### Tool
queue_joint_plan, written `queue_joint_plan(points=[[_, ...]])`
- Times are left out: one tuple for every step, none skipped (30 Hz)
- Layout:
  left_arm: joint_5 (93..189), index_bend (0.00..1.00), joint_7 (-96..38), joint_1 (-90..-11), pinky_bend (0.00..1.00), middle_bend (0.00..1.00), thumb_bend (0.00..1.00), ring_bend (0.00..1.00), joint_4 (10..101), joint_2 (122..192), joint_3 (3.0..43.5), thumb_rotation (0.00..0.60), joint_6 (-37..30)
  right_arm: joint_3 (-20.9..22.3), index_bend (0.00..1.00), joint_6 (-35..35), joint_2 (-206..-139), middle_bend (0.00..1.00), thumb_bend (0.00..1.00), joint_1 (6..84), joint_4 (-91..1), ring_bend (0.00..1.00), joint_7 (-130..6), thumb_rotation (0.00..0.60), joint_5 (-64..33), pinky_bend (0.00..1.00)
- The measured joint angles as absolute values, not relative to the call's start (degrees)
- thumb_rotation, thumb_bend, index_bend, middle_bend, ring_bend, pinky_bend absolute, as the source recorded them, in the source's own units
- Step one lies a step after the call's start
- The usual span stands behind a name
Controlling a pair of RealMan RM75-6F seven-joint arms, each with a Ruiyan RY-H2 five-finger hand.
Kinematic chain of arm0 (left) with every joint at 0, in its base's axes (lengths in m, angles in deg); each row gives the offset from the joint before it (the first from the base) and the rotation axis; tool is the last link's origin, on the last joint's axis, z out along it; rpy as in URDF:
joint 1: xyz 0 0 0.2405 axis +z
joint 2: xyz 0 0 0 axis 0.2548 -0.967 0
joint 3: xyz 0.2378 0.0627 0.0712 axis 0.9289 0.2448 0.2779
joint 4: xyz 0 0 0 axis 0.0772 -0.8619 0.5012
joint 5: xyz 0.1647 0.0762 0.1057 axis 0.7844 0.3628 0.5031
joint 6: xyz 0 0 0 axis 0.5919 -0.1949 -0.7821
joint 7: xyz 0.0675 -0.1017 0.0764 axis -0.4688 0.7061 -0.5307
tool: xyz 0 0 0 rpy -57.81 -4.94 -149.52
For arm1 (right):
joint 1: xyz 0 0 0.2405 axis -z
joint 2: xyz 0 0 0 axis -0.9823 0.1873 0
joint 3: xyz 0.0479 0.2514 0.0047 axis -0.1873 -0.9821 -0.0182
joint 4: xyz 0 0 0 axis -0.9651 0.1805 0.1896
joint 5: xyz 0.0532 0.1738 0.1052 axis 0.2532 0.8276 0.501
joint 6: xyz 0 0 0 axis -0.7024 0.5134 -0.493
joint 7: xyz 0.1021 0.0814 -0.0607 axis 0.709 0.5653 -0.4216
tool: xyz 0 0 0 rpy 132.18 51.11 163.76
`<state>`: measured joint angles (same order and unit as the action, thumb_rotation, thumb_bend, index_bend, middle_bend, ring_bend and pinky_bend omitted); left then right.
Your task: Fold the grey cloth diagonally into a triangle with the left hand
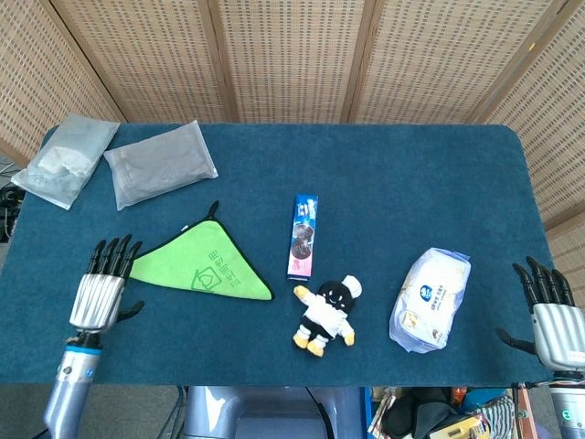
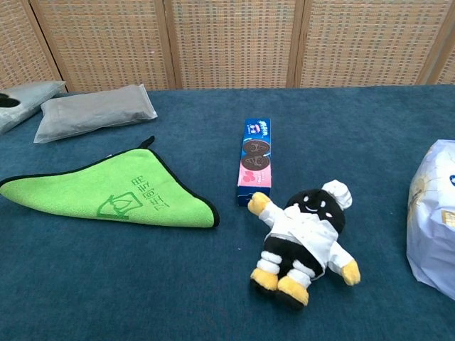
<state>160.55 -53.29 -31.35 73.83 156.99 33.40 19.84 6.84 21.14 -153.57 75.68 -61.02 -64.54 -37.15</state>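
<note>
The cloth is bright green with a black hem and a printed logo. It lies flat on the blue table, folded into a triangle, left of centre; the chest view shows the cloth with nothing on it. My left hand hovers just off the cloth's left tip, near the table's front edge, fingers spread and holding nothing. My right hand sits at the front right corner, fingers apart and empty.
Two grey pouches lie at the back left. A cookie box lies mid-table, a plush toy just in front of it, and a white bag further right.
</note>
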Motion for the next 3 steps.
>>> queue_joint_plan(points=[[161.16,0.00,-53.35,-30.39,0.00,0.00,0.11,0.00,74.40,156.34,34.24,0.600,20.59,6.85,0.00,21.38,-153.43,0.00,0.00,75.77,-61.32,0.00,-64.71,0.600,-37.31,0.00],[161.70,0.00,-53.31,-29.33,0.00,0.00,0.11,0.00,74.85,155.70,35.07,0.600,21.30,6.88,0.00,21.65,-153.28,0.00,0.00,75.87,-61.60,0.00,-64.96,0.600,-37.55,0.00],[161.83,0.00,-53.16,-28.66,0.00,0.00,0.11,0.00,75.01,155.31,35.53,0.600,21.73,6.89,0.00,21.88,-153.18,0.00,0.00,75.95,-61.79,0.00,-65.15,0.600,-37.72,0.00]])
